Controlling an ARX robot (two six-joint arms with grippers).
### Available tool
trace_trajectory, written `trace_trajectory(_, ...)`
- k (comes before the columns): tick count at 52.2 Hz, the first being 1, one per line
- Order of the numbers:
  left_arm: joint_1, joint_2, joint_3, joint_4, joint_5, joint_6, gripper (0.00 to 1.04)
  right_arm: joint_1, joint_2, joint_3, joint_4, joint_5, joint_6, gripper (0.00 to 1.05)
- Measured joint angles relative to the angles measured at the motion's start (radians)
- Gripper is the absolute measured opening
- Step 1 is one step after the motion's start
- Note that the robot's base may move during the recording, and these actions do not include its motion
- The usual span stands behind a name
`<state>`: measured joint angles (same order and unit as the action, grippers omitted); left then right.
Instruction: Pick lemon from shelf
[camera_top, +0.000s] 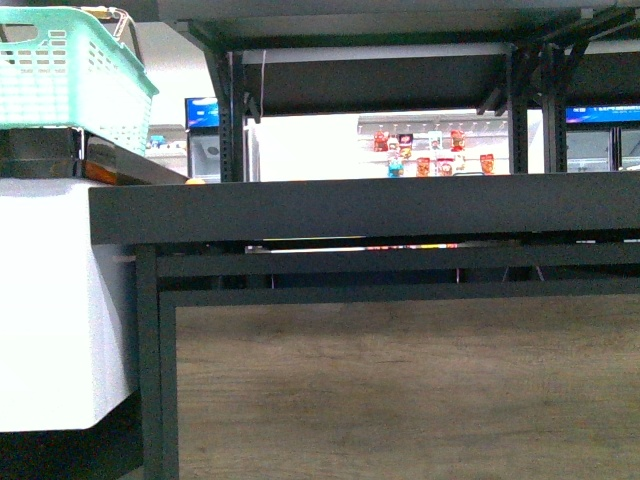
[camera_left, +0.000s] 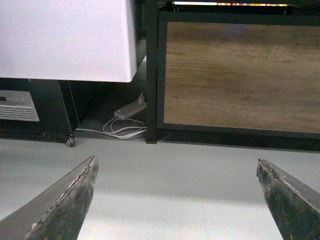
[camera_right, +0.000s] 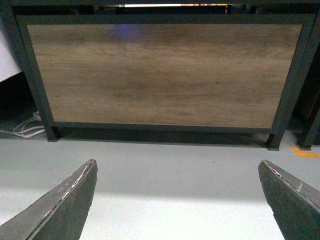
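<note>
Shelf (camera_top: 400, 208) — dark lipped tray across the front view, wood panel (camera_top: 400, 390) beneath; lemon cannot be made out. Left gripper (camera_left: 176, 161), right gripper (camera_right: 176, 163) — both spread wide, empty, facing the panel.

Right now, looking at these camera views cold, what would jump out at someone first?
A mint-green slotted plastic basket sits high at the front view's far left, above a white boxy cabinet. The black metal shelf with its wide dark lipped tray spans the middle, over a brown wood-grain panel. In the wrist views, the left end effector and right end effector both hang open above grey floor.
</note>
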<state>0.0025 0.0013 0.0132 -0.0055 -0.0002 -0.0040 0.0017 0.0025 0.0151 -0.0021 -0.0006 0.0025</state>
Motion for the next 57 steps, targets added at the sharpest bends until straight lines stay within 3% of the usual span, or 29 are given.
trace_trajectory(57, 0.0, 0.0, 0.0, 0.0, 0.0, 0.0, 0.97, 0.0, 0.0, 0.0, 0.0, 0.0, 0.0, 0.97)
